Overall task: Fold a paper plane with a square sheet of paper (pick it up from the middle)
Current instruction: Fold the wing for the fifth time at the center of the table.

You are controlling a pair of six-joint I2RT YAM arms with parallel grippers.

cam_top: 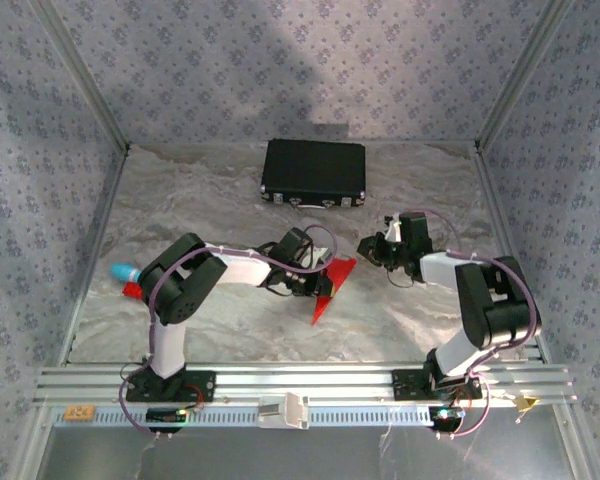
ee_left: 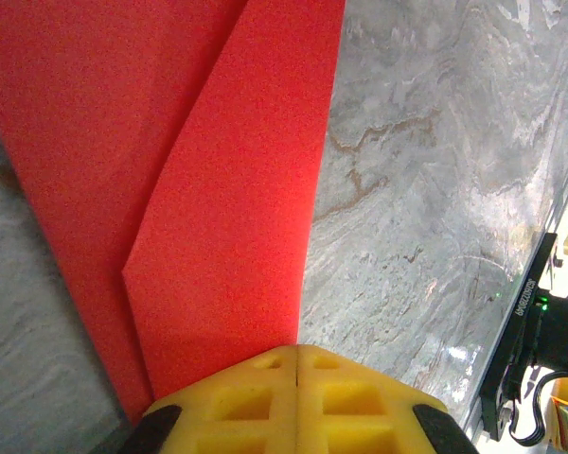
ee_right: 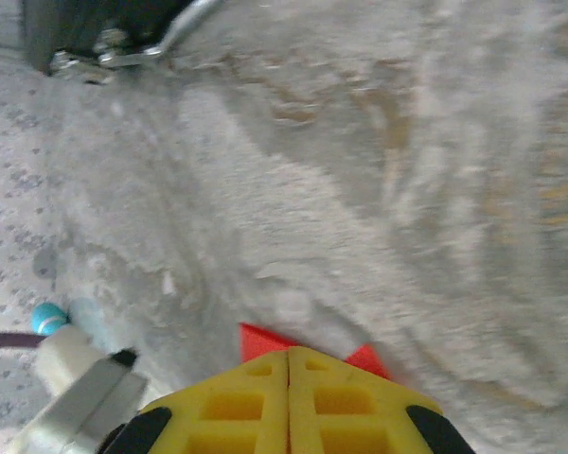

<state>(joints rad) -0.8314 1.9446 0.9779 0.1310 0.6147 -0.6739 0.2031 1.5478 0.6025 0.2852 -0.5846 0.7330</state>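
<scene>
My red paper sheet point(cam_top: 332, 292) is plain, bright and unmarked, folded into a long narrow wedge that lies near the middle of the table, wide at its far right end and tapering to a sharp tip at its near left end. Close up, one flap lies over a second layer, with a straight slanting edge and a blunt corner on one side. One edge of it runs right into the pressed-together tips of my left claw point(ee_left: 296, 352), which pinch it.
</scene>
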